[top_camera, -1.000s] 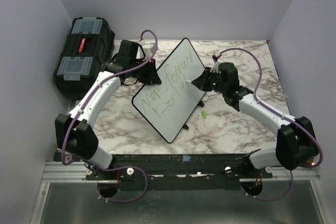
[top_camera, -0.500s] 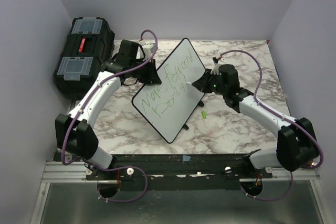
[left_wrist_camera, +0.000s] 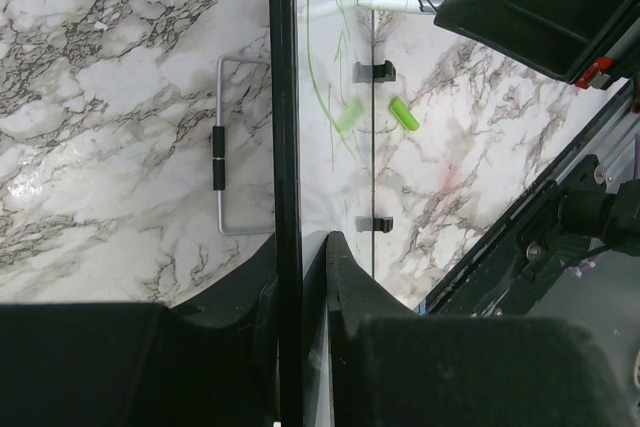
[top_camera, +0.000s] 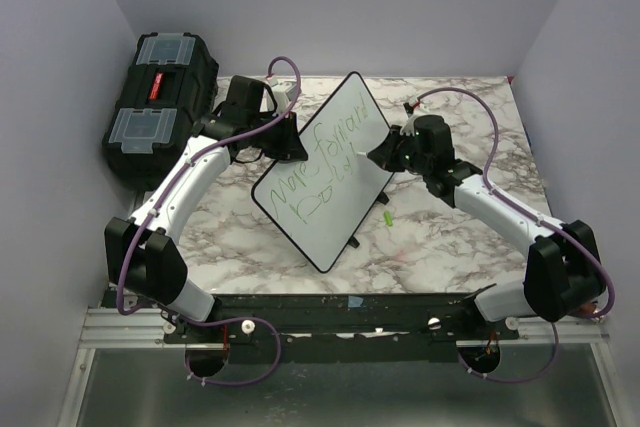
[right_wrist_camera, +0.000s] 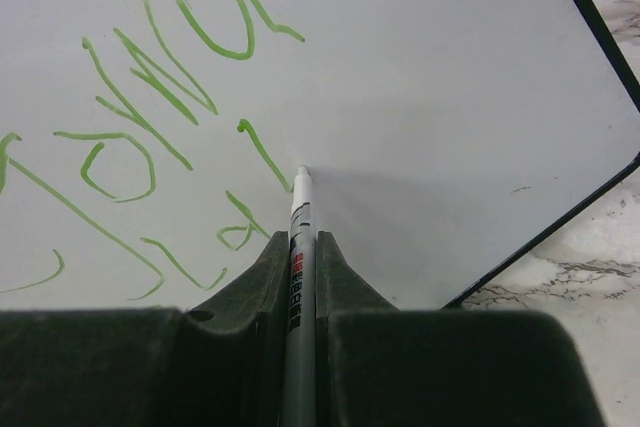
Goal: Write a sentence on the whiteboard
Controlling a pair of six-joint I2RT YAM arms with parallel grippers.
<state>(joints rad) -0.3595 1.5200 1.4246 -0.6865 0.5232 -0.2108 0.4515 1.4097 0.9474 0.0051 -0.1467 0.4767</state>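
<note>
The whiteboard [top_camera: 325,172] stands tilted in the middle of the table, its white face bearing the sentence [top_camera: 318,169] in green marker words on two lines. My left gripper [top_camera: 290,145] is shut on the board's upper left edge; the left wrist view shows the black rim [left_wrist_camera: 285,147] edge-on between the fingers [left_wrist_camera: 345,267]. My right gripper [top_camera: 378,155] is shut on a white marker [right_wrist_camera: 299,237], whose tip touches the board face [right_wrist_camera: 450,97] at the end of a green stroke [right_wrist_camera: 262,152]. The marker also shows in the left wrist view [left_wrist_camera: 370,5].
A black toolbox [top_camera: 160,97] with clear lid compartments stands at the back left. A green marker cap [top_camera: 386,217] lies on the marble table [top_camera: 440,237] right of the board. The board's wire stand [left_wrist_camera: 222,147] rests behind it.
My right gripper moved the marker slightly over the board's right part, and the second line's green strokes have grown. The left arm and the board stayed still.
</note>
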